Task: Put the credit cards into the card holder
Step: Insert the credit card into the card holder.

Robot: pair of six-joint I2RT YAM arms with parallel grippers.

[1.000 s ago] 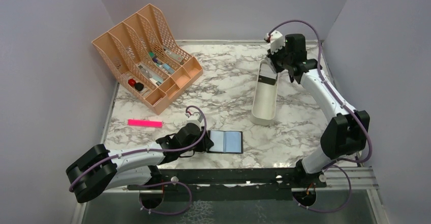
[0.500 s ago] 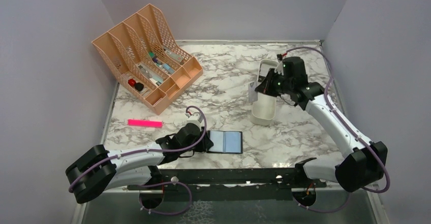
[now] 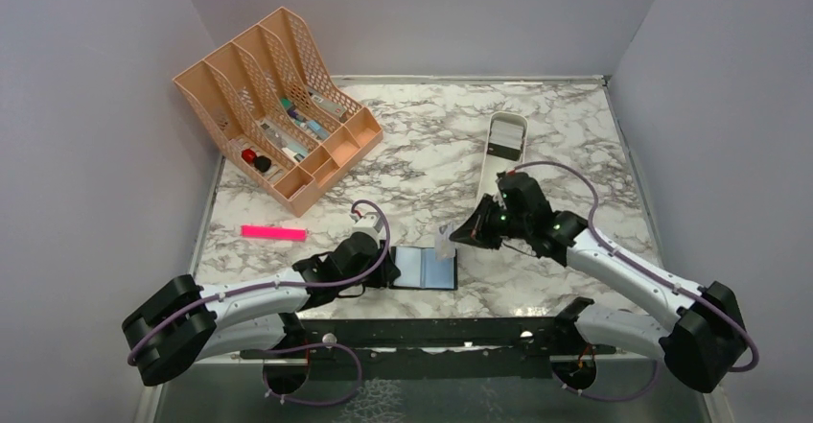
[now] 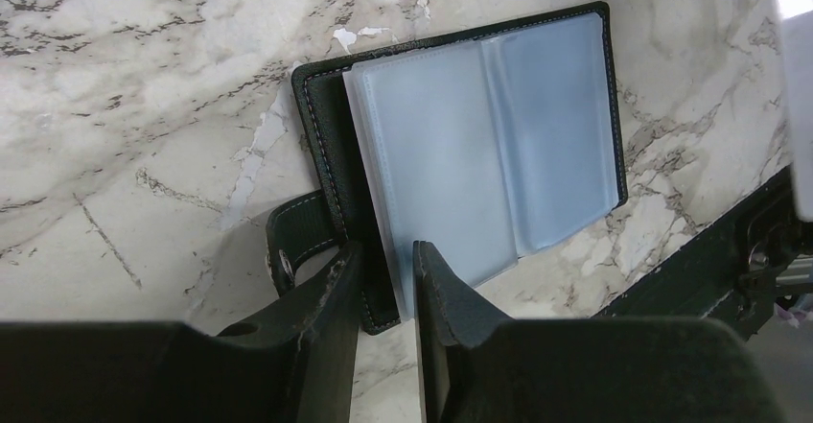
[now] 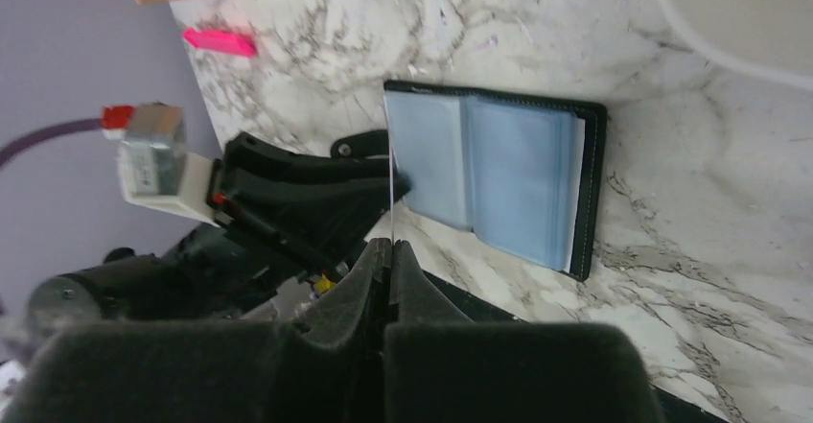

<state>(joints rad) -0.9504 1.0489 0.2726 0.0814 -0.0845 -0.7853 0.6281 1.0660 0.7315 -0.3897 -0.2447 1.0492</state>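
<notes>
The card holder (image 3: 427, 268) lies open near the table's front edge, a black cover with clear blue-tinted sleeves (image 4: 479, 145). My left gripper (image 3: 391, 271) is part open around its left edge. In the left wrist view the jaws (image 4: 385, 250) straddle the cover and the sleeve edge. My right gripper (image 3: 451, 239) hovers well above the table by the holder's back right corner, shut on a thin pale credit card (image 3: 443, 243). The right wrist view shows that card edge-on (image 5: 392, 193), sticking out of the shut jaws (image 5: 391, 243) towards the holder (image 5: 499, 174).
A long white tray (image 3: 501, 154) with something dark in it stands at the back right. A peach desk organiser (image 3: 278, 106) with small items fills the back left. A pink marker (image 3: 273, 233) lies left of the holder. A black rail (image 3: 431, 332) runs along the front edge.
My right arm has swung from the white tray at the back down and forward to the card holder, carrying the card. The left arm and the holder have stayed put.
</notes>
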